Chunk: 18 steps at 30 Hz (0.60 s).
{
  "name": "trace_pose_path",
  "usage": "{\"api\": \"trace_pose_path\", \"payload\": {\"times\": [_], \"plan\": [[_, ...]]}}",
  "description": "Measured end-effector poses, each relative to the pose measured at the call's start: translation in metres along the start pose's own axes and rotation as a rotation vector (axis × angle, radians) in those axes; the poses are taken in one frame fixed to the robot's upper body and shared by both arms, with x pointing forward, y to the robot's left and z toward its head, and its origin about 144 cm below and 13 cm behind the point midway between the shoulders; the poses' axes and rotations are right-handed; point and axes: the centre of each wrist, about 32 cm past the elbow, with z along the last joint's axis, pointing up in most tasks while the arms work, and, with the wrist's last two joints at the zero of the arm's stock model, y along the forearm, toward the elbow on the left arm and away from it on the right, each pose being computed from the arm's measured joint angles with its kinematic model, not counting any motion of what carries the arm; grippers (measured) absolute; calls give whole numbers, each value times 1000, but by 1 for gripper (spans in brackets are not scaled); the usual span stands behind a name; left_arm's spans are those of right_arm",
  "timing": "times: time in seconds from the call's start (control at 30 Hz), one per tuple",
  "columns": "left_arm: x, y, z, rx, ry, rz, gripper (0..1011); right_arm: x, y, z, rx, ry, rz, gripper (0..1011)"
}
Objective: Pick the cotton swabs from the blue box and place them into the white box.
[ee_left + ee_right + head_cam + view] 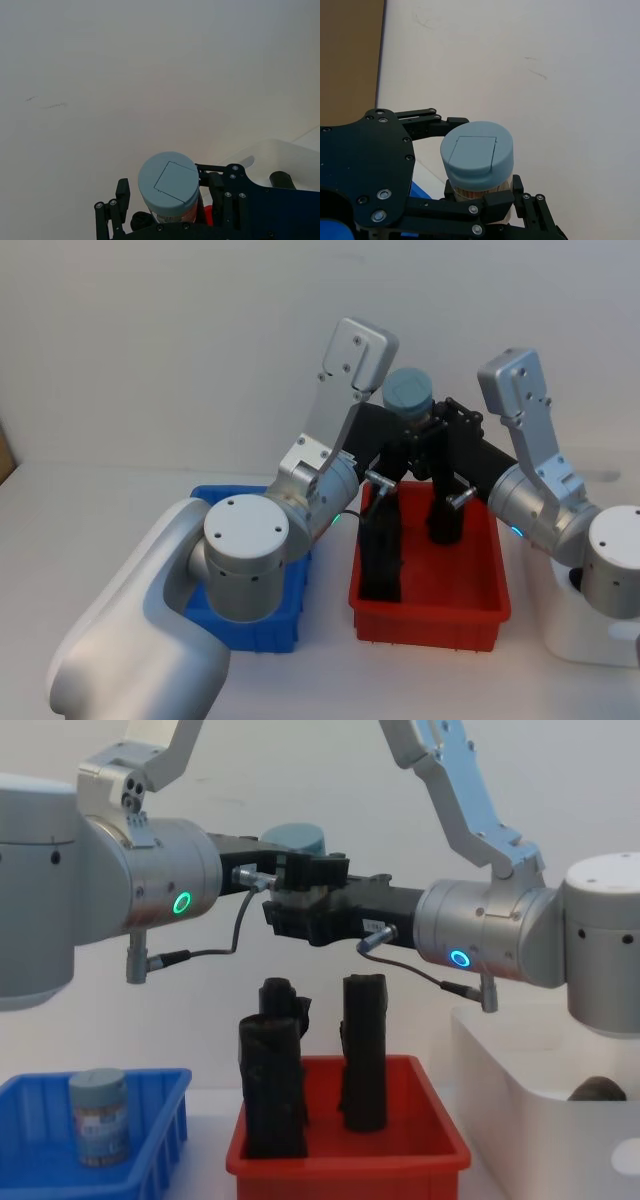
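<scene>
A cotton swab jar with a flat grey-blue lid hangs high above the red bin. Both grippers meet at it. My left gripper reaches in from the left and is opening around the jar just below the lid. From the right, my right gripper is shut on the jar's lower body. The wrist views show black fingers around the jar. A second cotton swab jar stands upright in the blue box at the left. The white box is at the right.
The red bin sits between the blue box and the white box. Three tall black rolls stand in it, right under the grippers. A dark object lies in the white box.
</scene>
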Motion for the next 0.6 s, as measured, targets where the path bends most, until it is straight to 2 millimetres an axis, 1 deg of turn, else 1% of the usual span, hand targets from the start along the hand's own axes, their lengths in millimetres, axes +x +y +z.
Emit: {"api": "trace_pose_path", "payload": {"times": [0.07,0.3,0.6], "plan": [[0,0,0,-1,0,0,1004,0,0,0,0,-1,-1,652],[0,0,0,-2,0,-1,1004,1,-1,0,-8,-9,-20,653],[0,0,1,-4,0,-1,1004,5,-4,-3,-44,-31,-92,652]]}}
